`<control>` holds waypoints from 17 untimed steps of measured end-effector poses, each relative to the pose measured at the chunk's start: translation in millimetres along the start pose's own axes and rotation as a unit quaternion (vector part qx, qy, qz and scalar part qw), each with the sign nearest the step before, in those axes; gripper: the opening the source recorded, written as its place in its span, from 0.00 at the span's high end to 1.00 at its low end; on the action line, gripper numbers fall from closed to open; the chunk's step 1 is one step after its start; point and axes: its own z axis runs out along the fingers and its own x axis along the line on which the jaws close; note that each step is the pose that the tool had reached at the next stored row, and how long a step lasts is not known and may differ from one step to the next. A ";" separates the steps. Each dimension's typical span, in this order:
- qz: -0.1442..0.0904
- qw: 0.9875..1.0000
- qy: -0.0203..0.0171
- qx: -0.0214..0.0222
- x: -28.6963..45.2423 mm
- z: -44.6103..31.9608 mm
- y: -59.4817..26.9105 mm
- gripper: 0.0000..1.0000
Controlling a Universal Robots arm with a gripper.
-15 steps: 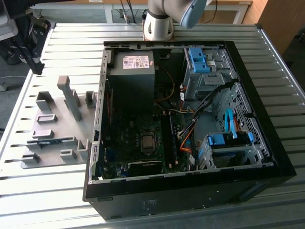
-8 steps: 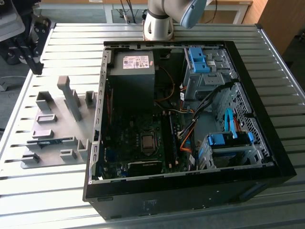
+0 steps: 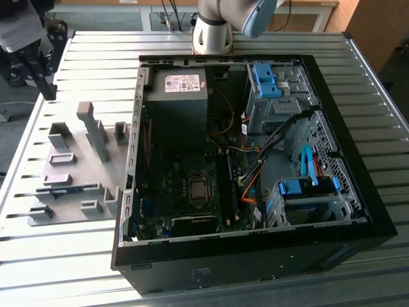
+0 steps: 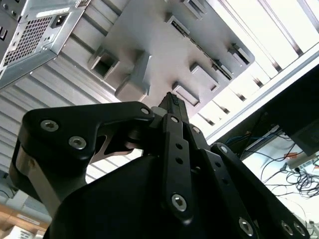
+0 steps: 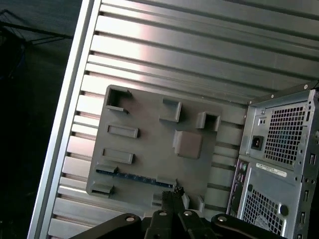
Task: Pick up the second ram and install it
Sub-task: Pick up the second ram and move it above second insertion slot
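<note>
Overhead, the claw (image 3: 47,91) hung closed and empty above the table (image 3: 96,51) at the exterior view's left.
Pointing downward with fingertips pressed together, it gripped nothing and stood apart from the grey holder plate (image 3: 77,173). The second ram (image 5: 134,177) sat in a long slot on that plate. Further right lay the open computer case (image 3: 383,217), with the arm's base (image 3: 214,32) behind it.

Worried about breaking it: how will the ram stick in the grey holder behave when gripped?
The second ram looks thin and flat: probably stiff and light. Standing on edge in the grey holder, it might tip if nudged.
</note>
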 end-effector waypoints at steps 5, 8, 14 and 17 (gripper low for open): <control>-0.019 1.000 0.001 0.000 0.0 0.0 0.0 0.90; -0.019 1.000 0.001 0.000 0.0 0.0 0.0 0.90; -0.019 1.000 0.001 0.000 0.0 0.0 0.0 0.90; -0.020 1.000 0.001 0.000 0.0 0.0 0.0 0.90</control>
